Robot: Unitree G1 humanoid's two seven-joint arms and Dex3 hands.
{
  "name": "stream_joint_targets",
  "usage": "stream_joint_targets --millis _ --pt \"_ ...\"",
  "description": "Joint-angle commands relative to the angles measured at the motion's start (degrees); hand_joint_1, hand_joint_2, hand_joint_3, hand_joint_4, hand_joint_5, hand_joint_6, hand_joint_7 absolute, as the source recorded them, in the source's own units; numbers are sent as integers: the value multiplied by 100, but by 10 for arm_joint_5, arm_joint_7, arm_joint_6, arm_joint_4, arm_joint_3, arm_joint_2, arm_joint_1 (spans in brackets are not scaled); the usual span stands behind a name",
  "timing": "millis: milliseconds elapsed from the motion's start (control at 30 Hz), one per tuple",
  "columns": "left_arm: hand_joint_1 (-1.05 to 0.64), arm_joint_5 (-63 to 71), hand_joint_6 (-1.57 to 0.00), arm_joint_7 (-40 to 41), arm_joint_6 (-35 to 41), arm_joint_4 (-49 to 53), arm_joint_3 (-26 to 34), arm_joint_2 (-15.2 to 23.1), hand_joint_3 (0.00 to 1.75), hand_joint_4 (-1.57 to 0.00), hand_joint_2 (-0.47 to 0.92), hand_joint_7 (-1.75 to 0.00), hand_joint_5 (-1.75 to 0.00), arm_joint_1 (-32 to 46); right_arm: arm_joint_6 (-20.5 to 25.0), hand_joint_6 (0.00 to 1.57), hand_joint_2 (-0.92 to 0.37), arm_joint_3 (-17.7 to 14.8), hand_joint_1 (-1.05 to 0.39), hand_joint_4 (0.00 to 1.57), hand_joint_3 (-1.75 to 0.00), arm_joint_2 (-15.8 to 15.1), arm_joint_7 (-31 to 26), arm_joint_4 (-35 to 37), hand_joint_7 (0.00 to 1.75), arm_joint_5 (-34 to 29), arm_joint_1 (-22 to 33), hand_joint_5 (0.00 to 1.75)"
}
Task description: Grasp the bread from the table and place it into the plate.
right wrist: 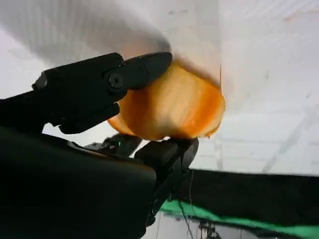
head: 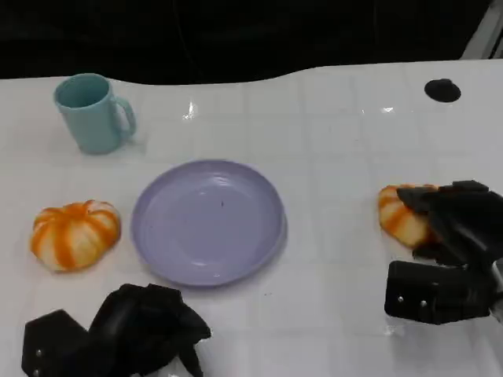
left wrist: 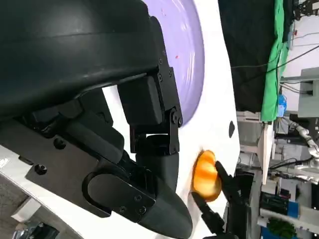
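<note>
Already between the closing fingers of right hand [head: 448, 251] at frame's right edge: bread [head: 402, 215], well right of plate [head: 208, 221]; left hand [head: 134, 330] curled, holding nothing.

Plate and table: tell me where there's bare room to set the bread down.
The purple plate has nothing lying in it. The table is bare between the plate and the right hand with its bread, and behind the plate past the cup. It is crowded by the left bread and left hand.
</note>
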Motion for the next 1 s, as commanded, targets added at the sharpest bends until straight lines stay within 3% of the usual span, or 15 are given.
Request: stream_joint_targets --millis 33,67,100,133,200,233,533,733,900,1000 --pt "-105 3 -156 3 -6 0 1 6 1 -146 81 -50 -101 6 -48 83 -86 5 -15 90 -20 -1 -66 55 129 10 -29 162" --pt "-105 3 -156 4 -5 -1 1 6 1 -146 81 -50 -101 6 -56 75 -83 9 -15 90 -21 -1 -78 66 151 8 -33 168" --pt "-105 3 -156 5 -3 -2 1 6 1 -146 81 -50 -101 6 -64 70 -76 12 -15 90 -34 -1 -88 76 163 7 -38 171" --pt "-105 3 -156 5 -2 -3 1 6 1 -146 81 -50 -101 7 -69 68 -60 15 -16 90 -61 -1 -98 84 170 6 -41 173" --pt "-105 2 -156 5 1 -5 0 6 1 -146 81 -50 -101 8 -76 67 -47 22 -17 90 -86 -1 -114 98 174 5 -47 174" --pt "-105 2 -156 6 2 -6 0 6 0 -146 81 -50 -101 8 -78 66 -45 25 -18 90 -90 0 -120 104 174 5 -49 174" --pt "-105 3 -157 8 -1 -2 -1 3 0 -146 81 -49 -101 5 -105 66 -38 32 -21 89 -104 -3 -171 121 175 8 -54 175" --pt "-105 4 -156 8 -4 5 -2 1 0 -146 80 -49 -101 2 -140 71 -33 33 -19 94 -117 -5 -216 80 175 8 -47 175" --pt "-105 6 -157 12 2 2 -4 -2 0 -147 79 -48 -100 2 -171 77 -28 26 -11 99 -135 0 -212 29 175 22 -43 175" --pt "-105 8 -157 12 -5 6 -4 -3 0 -147 80 -48 -100 0 -190 77 -30 28 -14 100 -140 9 -209 -3 175 24 -44 175"
